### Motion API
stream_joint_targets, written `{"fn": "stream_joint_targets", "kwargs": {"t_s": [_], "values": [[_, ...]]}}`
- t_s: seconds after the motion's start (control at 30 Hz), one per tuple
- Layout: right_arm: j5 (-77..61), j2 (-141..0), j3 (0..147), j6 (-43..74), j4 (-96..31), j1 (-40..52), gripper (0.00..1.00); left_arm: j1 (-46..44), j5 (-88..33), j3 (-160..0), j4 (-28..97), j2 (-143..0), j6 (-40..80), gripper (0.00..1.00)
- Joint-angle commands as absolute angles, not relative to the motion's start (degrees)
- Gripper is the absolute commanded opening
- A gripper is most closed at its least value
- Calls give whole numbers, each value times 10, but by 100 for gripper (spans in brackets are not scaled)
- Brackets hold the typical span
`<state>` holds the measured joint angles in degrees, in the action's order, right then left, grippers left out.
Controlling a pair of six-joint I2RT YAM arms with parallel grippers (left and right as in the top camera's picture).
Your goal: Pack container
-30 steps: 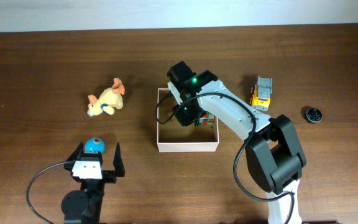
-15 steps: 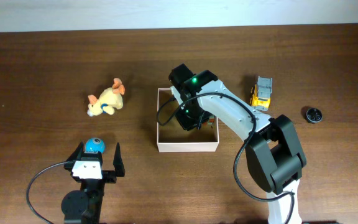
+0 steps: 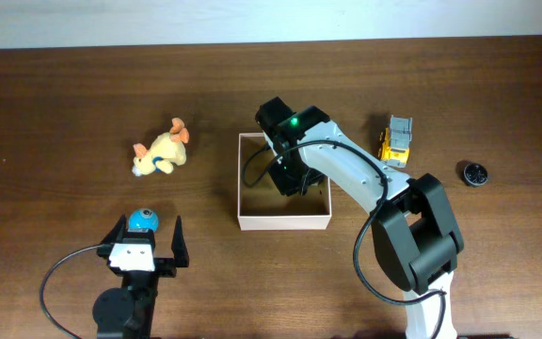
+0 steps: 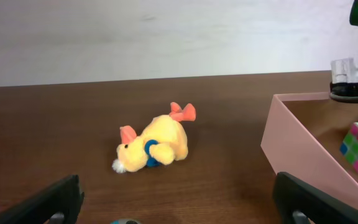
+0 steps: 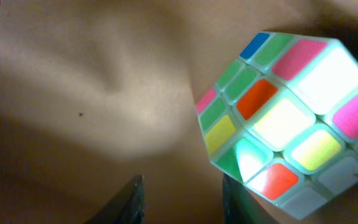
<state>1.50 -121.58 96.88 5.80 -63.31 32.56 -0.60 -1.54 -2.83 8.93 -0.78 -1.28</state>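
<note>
Cannot find the right gripper [image 5: 180, 208] from overhead, buried under its own arm [image 3: 346, 169] inside the container [image 3: 252, 222]; from the right wrist, get only two dark, blurred finger [image 5: 132, 200] stubs at the bottom edge and a cube [image 5: 284, 124] clipped at the right and bottom. From the left wrist, lose the container's far side and half the cube past the right edge, both fingers [image 4: 319, 199] of the left gripper [image 4: 176, 186] at the bottom, and all but a sliver of the blue ball [image 4: 126, 221]. Cannot tell what the small black disc [image 3: 475, 173] is.
</note>
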Motion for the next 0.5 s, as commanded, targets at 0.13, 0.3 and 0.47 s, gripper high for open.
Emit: {"fn": "stream_joint_targets", "kwargs": {"t_s": [0.13, 0.3, 0.47], "values": [[61, -1200, 983, 51, -621, 325, 36, -3, -18, -24, 88, -3, -22, 99], [62, -1201, 978, 33, -630, 326, 36, -3, -18, -24, 88, -3, -22, 99], [70, -1201, 973, 19, -640, 326, 36, -3, -18, -24, 88, -3, -22, 99]]}}
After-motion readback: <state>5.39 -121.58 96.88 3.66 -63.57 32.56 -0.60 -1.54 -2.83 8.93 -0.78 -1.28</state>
